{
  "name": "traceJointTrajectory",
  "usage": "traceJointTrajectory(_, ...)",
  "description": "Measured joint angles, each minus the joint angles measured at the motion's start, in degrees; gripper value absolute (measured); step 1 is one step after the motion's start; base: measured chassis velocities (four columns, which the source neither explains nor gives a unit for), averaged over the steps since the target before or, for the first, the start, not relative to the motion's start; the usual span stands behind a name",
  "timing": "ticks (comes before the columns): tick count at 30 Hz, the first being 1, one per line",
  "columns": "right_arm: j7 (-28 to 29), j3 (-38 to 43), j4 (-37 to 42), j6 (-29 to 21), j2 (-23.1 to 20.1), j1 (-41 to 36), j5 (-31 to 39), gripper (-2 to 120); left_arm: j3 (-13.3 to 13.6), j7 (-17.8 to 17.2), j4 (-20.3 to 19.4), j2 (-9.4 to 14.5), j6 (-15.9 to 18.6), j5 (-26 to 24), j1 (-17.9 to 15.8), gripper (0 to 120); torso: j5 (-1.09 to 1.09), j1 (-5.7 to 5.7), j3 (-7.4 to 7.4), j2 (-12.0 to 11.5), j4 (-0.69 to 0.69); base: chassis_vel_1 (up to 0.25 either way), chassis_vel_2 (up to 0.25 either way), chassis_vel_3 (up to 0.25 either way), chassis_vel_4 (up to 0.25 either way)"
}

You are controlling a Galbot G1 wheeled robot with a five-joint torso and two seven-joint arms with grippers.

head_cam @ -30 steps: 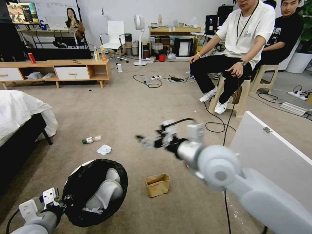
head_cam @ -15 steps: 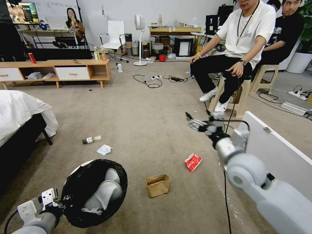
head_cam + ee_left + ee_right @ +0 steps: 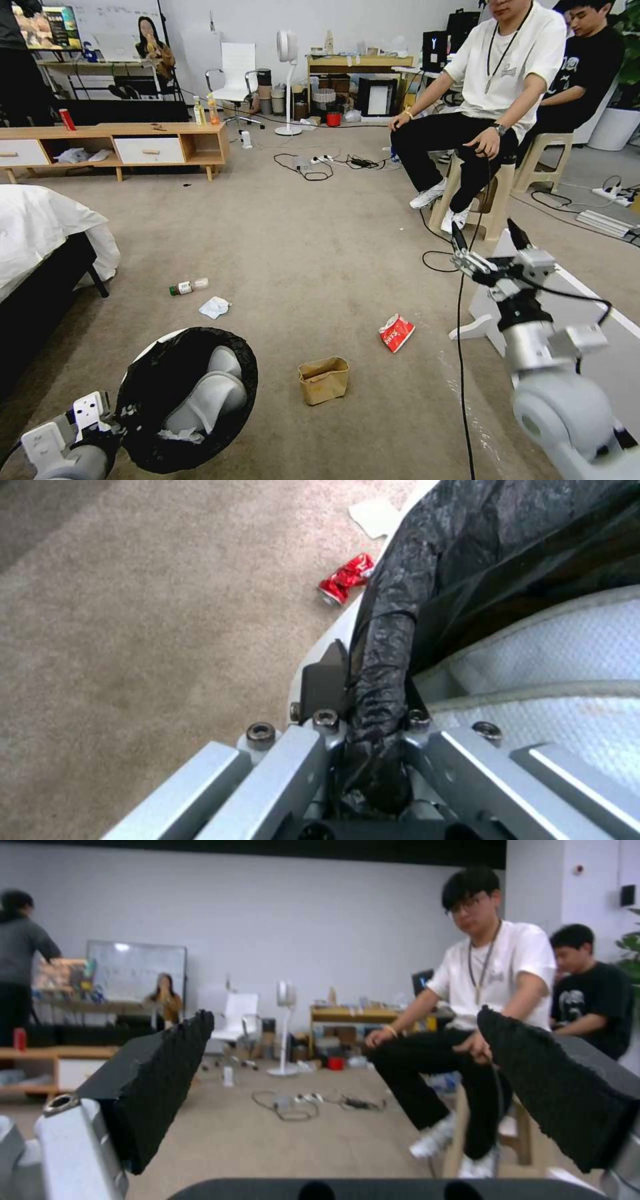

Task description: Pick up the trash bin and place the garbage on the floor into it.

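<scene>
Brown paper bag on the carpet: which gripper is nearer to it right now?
Left, by a small margin. The left gripper grips the trash bin beside the paper bag; the right gripper hangs open, farther off.

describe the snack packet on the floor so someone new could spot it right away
Start at the trash bin held by the left gripper, then look across the carpet past the brown paper bag. The snack packet lies beyond it, flat, the only red-and-white litter there.

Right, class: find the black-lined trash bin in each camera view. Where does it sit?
Head view: trash bin at lower left, tilted, gripped by the left end effector.
Left wrist view: its black-bagged rim runs away from the end effector's clamped fingers.
Right wrist view: looks across the room at the floor fan.
Shared landmark: the carpet.
</scene>
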Motion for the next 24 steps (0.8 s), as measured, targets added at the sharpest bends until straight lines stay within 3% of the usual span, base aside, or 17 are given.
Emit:
traceJointTrajectory(5, -0.2, 1.6, 1.8, 2.4, 2.7, -6.3, -5.5, 100, -0.2, 0.0, 0.0, -0.5, 0.0, 0.2, 0.1, 2, 0.00, 0.00, 0.00, 0.0, 0.02, 0.000, 0.000, 0.000, 0.000)
traceJointTrajectory(14, -1.2, 0.8, 0.7, 6.4, 6.9, -9.7, -12.5, 100, 0.4, 0.3, -0.7, -1.4, 0.0, 1.4, 0.8, 2, -0.01, 0.00, 0.00, 0.0, 0.03, 0.000, 0.000, 0.000, 0.000)
traceJointTrajectory(24, -2.2, -0.4, -1.4, 7.9, 8.4, -9.1, -13.4, 100, 0.3, 0.4, -1.3, -2.4, 0.0, 2.3, 2.3, 2, -0.01, 0.00, 0.01, 0.0, 0.03, 0.000, 0.000, 0.000, 0.000)
